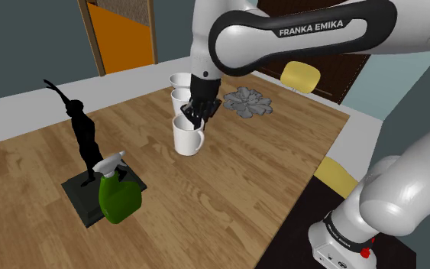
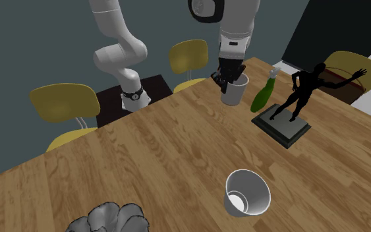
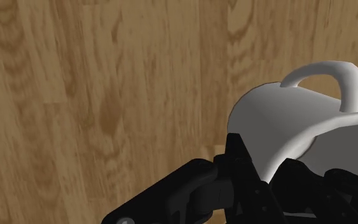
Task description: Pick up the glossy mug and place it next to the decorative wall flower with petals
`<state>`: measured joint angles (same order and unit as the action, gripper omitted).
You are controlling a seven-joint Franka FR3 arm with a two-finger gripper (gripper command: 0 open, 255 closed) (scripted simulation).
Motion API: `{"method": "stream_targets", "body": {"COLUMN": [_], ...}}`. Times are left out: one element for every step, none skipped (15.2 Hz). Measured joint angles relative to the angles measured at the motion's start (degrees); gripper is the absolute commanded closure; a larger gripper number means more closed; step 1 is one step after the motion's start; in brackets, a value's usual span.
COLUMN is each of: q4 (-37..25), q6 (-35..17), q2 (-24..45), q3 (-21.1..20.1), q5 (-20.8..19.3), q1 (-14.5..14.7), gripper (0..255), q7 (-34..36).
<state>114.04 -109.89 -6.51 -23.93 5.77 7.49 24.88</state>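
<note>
Table [image 1: 244, 183], wood grain, carried everything. The white arm [image 1: 297, 30] reached over it from the stand at the shoulder view's lower right. Its wrist pointed straight down, which I judged suited an upright mug taken from above.

A black statue [image 1: 83, 137] on a dark slab stood at the shoulder view's left, with a green spray bottle [image 1: 119, 197] just beside it on the near side. Both were well apart from the work.

The grey flower [image 1: 247, 102] lay flat on the far right of the table in that view. As the goal marker, it had bare wood on its near side. A second white cup [image 1: 181, 84] stood to its left, just beyond the mug, so I judged a straight path might brush it.

The white mug [image 1: 189, 140] sat upright mid-table, its handle turned toward the shoulder view's right.

The gripper [image 1: 196, 115] was clamped on the mug's rim, one finger inside and one outside [image 3: 241, 159]. I judged the thin wall fitted the pincer better than the wide body would. I could not tell whether the base had left the wood.
</note>
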Motion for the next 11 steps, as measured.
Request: {"method": "stream_targets", "body": {"q4": [-0.6, -0.6, 0.3, 1.2, 1.9, 3.6, 3.9, 4.4, 4.6, 5.6, 6.3], "q6": [0.5, 1.0, 1.2, 1.4, 1.4, 1.3, 1.4, 1.7, 2.1, 1.8, 1.8], "q2": [0.1, -0.4, -1.5, -2.4, -3.2, -4.5, -4.9, -5.7, -6.1, -6.7, -7.3], "q3": [-0.1, 0.5, 1.1, 1.9, 2.7, 3.7, 4.5, 5.4, 6.3, 7.2, 8.1], "q5": [-0.1, 0.1, 0.5, 0.8, 1.0, 1.4, 1.4, 1.5, 1.4, 1.5, 1.5], "q1": [0.0, -0.3, -0.7, -1.2, -1.7, -2.2, -2.7, -3.2, -3.8, -4.3, -4.8], "gripper": [255, 255, 255, 255, 255, 255, 255, 255, 255, 255, 255], "q7": [0.2, -0.7, -1.8, -3.3, -4.7, -6.4, -7.6, -9.1, -10.5, -11.9, -13.4]}}
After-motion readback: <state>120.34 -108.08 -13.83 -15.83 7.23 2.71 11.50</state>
